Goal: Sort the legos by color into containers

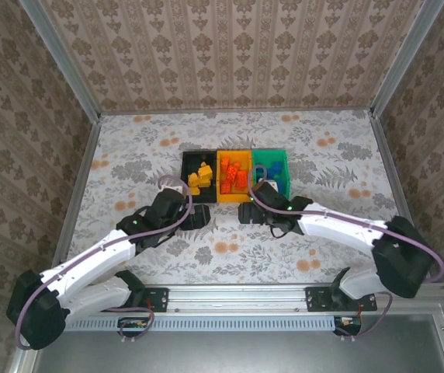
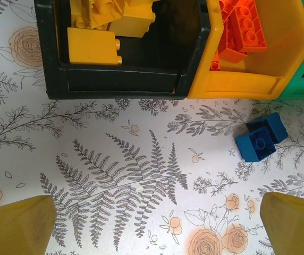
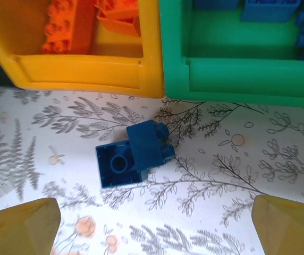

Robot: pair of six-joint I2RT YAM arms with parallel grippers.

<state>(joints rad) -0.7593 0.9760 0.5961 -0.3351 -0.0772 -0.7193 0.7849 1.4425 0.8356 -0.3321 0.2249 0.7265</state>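
The sorting looks nearly finished. The black bin (image 2: 120,85) on the left holds yellow legos (image 2: 93,45). The orange bin (image 2: 237,85) in the middle holds red-orange legos (image 2: 242,26), and the green bin (image 3: 237,74) on the right holds blue legos (image 3: 269,10).

The one piece I can see outside the bins is a loose blue lego (image 3: 133,154). It lies on the worktop (image 1: 323,163) just on the near side of the bins, in front of the seam between orange and green, touching neither. Whether it is one brick or two joined I cannot tell.

The right claw (image 3: 154,226) hangs over that spot, spread wide and empty, with the brick a little beyond its fingertips. The left claw (image 2: 154,226) is also wide open and empty, near the black bin's front wall.

By my reckoning, one pick and a drop into the green bin remain.
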